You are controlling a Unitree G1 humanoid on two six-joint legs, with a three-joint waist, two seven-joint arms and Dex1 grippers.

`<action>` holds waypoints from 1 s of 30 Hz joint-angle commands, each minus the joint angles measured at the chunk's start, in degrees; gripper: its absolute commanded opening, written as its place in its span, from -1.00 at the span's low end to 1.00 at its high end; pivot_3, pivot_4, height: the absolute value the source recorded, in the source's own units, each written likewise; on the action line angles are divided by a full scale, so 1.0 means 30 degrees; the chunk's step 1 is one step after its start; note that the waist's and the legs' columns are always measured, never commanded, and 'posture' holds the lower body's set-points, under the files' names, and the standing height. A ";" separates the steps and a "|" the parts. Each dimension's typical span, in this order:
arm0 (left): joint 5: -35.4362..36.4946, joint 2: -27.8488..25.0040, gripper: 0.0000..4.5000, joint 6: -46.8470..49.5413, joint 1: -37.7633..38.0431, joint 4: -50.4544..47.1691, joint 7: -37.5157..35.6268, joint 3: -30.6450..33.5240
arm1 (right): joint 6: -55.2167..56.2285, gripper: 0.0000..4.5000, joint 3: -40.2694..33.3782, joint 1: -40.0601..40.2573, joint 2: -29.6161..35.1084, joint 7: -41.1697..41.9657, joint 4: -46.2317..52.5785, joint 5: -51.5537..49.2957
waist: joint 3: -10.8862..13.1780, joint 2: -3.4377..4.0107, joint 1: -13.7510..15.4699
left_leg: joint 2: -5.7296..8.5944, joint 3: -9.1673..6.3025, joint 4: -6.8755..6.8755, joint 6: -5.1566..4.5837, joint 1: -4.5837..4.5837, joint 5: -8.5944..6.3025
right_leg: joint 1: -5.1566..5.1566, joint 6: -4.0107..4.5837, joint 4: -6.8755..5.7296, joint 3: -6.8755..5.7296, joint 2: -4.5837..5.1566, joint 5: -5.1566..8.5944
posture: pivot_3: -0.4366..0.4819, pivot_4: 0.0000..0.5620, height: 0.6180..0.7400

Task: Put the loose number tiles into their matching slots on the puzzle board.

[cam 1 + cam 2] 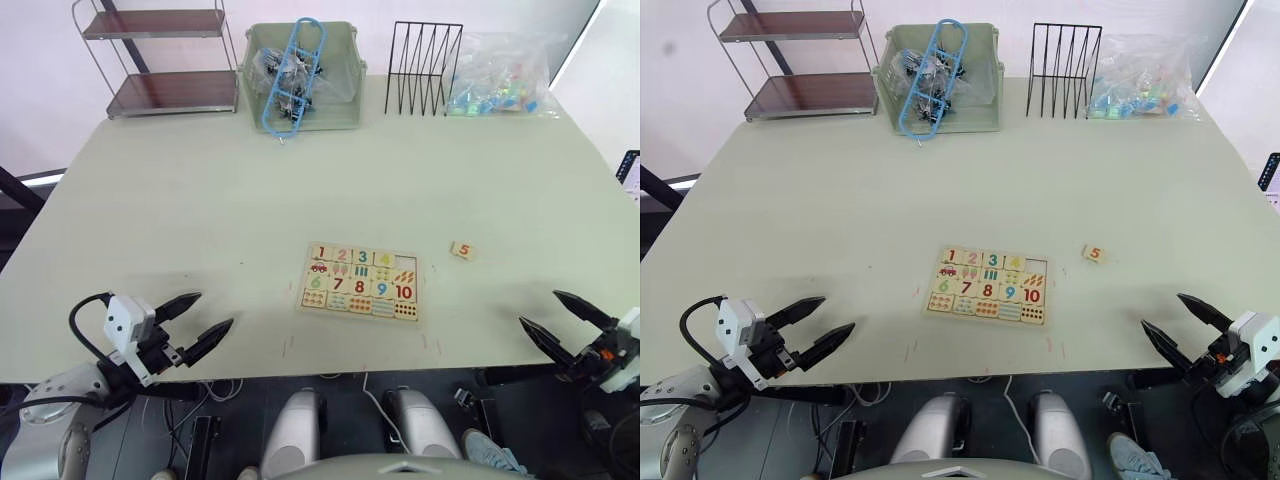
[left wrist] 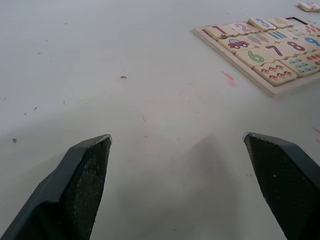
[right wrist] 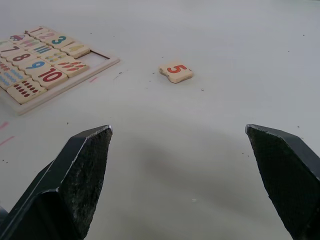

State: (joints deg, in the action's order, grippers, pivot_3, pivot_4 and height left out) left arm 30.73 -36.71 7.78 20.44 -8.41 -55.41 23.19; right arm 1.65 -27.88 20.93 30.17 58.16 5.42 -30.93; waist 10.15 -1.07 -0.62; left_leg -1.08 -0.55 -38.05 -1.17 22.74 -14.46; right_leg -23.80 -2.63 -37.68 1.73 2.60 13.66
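The puzzle board (image 1: 361, 281) lies flat near the table's front middle. Tiles 1, 2, 3 and 4 sit in its top row; the slot (image 1: 407, 263) at that row's right end is empty. One loose tile with an orange 5 (image 1: 461, 250) rests on the table just right of the board, also seen as the 5 tile (image 3: 175, 70) from the right wrist. My left gripper (image 1: 196, 320) hovers open at the front left edge, well left of the board. My right gripper (image 1: 562, 317) is open at the front right edge, nearer than the 5 tile.
Along the table's far edge stand a two-tier metal shelf (image 1: 160, 60), a pale green bin (image 1: 300, 75) with a blue clip-like object, a black wire rack (image 1: 423, 68) and a clear bag of coloured pieces (image 1: 500, 78).
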 commanded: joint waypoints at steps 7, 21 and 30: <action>0.0338 -0.0095 1.00 -0.0261 0.0017 -0.0489 -0.0270 0.0660 | 0.0400 0.99 -0.0070 -0.0051 -0.0017 0.0213 -0.0011 -0.0368 | 0.0000 0.0000 -0.0001 | 0.0000 0.0002 0.0000 0.0000 0.0000 0.0000 | 0.0000 0.0000 0.0000 0.0000 0.0000 0.0000 | -0.05 -0.47 1.00; 0.0300 -0.0124 1.00 -0.0254 0.0165 -0.0624 -0.0518 0.0769 | 0.0813 0.99 0.0459 -0.0077 -0.0192 0.0188 -0.0271 -0.0238 | -0.0001 0.0001 -0.0004 | 0.0001 0.0011 -0.0001 0.0000 -0.0002 0.0000 | 0.0000 0.0001 -0.0002 0.0000 -0.0003 -0.0001 | -0.05 -0.47 1.00; 0.0199 -0.0017 1.00 -0.0523 -0.0060 -0.0446 -0.0718 0.0617 | 0.0627 0.99 0.0542 -0.0183 -0.0041 0.0084 -0.0202 -0.0234 | -0.0002 0.0000 -0.0002 | 0.0001 0.0013 -0.0001 0.0000 -0.0002 0.0000 | 0.0001 0.0001 -0.0002 0.0000 -0.0004 -0.0001 | -0.05 -0.47 1.00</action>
State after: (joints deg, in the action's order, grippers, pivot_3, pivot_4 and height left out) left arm 30.71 -36.73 7.36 20.38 -8.41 -57.23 24.13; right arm 2.84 -25.57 20.43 29.45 58.39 3.73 -30.89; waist 10.14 -1.07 -0.63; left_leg -1.08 -0.51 -38.05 -1.17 22.73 -14.46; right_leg -23.79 -2.63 -37.69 1.73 2.58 13.65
